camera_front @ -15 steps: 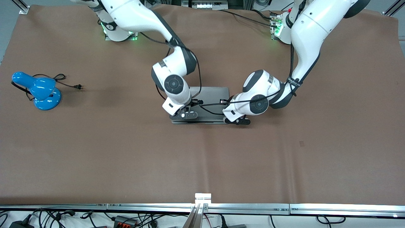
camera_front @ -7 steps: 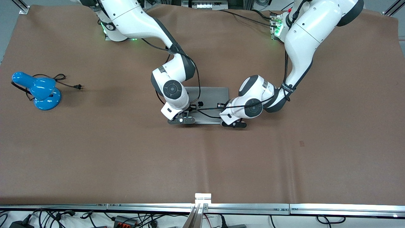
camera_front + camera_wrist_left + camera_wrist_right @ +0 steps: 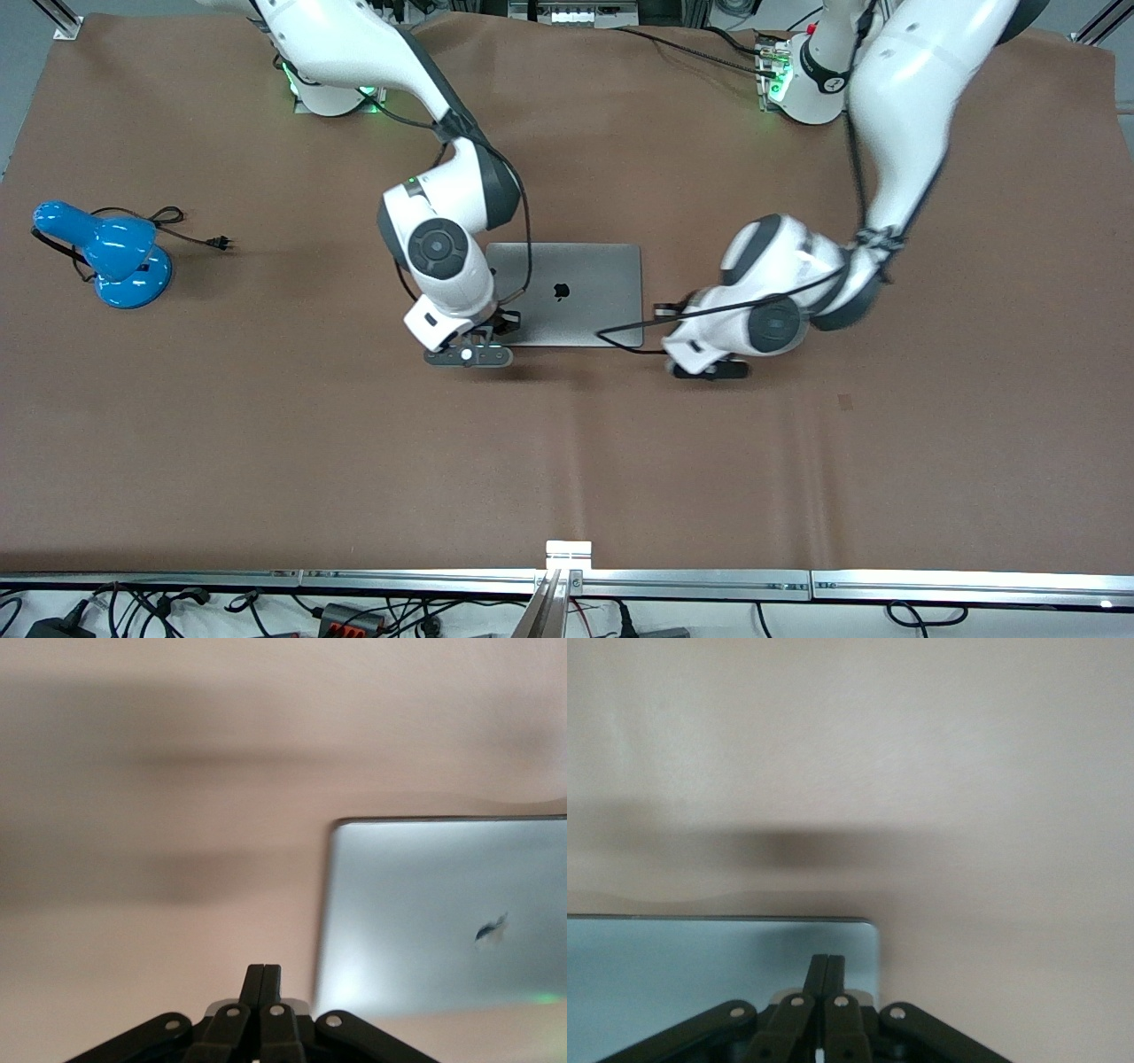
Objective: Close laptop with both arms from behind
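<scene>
In both wrist views our fingers (image 3: pixel 263 979) are pressed together with nothing between them; the right ones (image 3: pixel 827 970) look the same, two dark tips meeting in one line. The right gripper (image 3: pixel 469 354) sits at the corner of the laptop (image 3: pixel 576 297) that lies nearest the front camera, toward the right arm's end of the surface (image 3: pixel 266 443), and its wrist view shows the tips over that corner. The left gripper (image 3: pixel 709 369) is off the lid, over bare surface just beside the laptop's edge on the left arm's end. The laptop lies flat in the middle of the surface, lid down, the dark logo (image 3: pixel 560 290) facing up, and we see no gap at its edges. We judge that the closing itself is done and the step in hand is the release. The next move, as we think, calls for moving both raised grippers further apart, each toward its own arm's end, and opening them. A blue desk lamp (image 3: pixel 102 252) stands well apart, toward the right arm's end.
</scene>
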Controlling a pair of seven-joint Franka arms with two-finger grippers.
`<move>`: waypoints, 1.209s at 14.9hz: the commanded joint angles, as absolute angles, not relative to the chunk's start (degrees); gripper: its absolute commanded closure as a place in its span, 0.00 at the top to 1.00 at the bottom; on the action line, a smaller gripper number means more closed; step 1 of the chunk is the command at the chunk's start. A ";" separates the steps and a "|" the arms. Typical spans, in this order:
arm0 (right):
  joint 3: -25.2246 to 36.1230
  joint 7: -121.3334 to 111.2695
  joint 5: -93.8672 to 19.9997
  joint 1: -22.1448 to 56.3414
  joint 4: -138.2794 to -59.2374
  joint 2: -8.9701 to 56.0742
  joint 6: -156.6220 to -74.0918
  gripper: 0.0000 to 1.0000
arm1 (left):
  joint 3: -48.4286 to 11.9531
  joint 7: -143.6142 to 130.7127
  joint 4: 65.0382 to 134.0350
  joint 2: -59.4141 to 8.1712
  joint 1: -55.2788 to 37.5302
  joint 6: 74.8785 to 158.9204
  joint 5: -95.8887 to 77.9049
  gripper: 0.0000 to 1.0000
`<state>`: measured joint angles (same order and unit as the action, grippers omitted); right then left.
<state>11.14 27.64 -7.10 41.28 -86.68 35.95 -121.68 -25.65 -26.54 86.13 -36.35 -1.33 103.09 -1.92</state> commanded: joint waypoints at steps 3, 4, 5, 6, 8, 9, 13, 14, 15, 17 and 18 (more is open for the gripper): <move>17.82 17.69 -6.42 41.13 -87.71 26.65 -110.06 0.00 | -17.89 -13.04 87.98 -20.77 5.89 89.49 1.23 0.20; 19.41 15.93 -6.50 41.13 -87.63 24.89 -108.30 0.00 | -14.45 -9.88 88.15 -17.61 5.71 88.25 1.23 0.26; 21.16 14.43 -6.59 41.13 -87.63 23.22 -106.45 0.00 | -11.46 -6.45 88.24 -14.53 5.71 87.46 1.23 0.39; 22.66 13.46 -6.50 41.13 -87.63 22.07 -105.13 0.00 | -8.47 -2.85 88.33 -12.24 5.71 87.28 1.23 0.97; 25.56 12.14 -6.24 41.22 -87.45 20.84 -103.98 0.05 | -4.41 2.53 88.50 -8.28 5.71 88.33 1.14 1.00; 26.88 11.78 -6.33 41.31 -86.93 20.57 -103.37 0.72 | -4.48 2.37 91.20 -4.96 5.71 88.77 1.14 1.00; 29.17 11.87 -6.24 40.78 -81.40 20.30 -98.53 1.00 | -4.13 1.40 106.29 4.15 6.15 99.77 0.79 1.00; 30.22 11.78 -6.59 40.61 -80.95 20.30 -98.53 1.00 | -4.22 1.32 98.60 -0.39 6.07 95.23 0.88 1.00; 31.54 11.60 -7.03 40.43 -80.77 20.30 -98.53 1.00 | -4.31 0.80 90.52 -5.57 5.72 89.10 0.88 1.00; 30.77 11.16 -8.17 36.85 -78.94 20.30 -98.53 1.00 | -4.48 0.53 87.70 -7.22 5.63 84.55 0.53 1.00; 28.41 11.16 -8.43 33.35 -77.53 20.13 -98.35 1.00 | -4.57 0.18 89.28 -6.25 5.63 85.42 0.44 1.00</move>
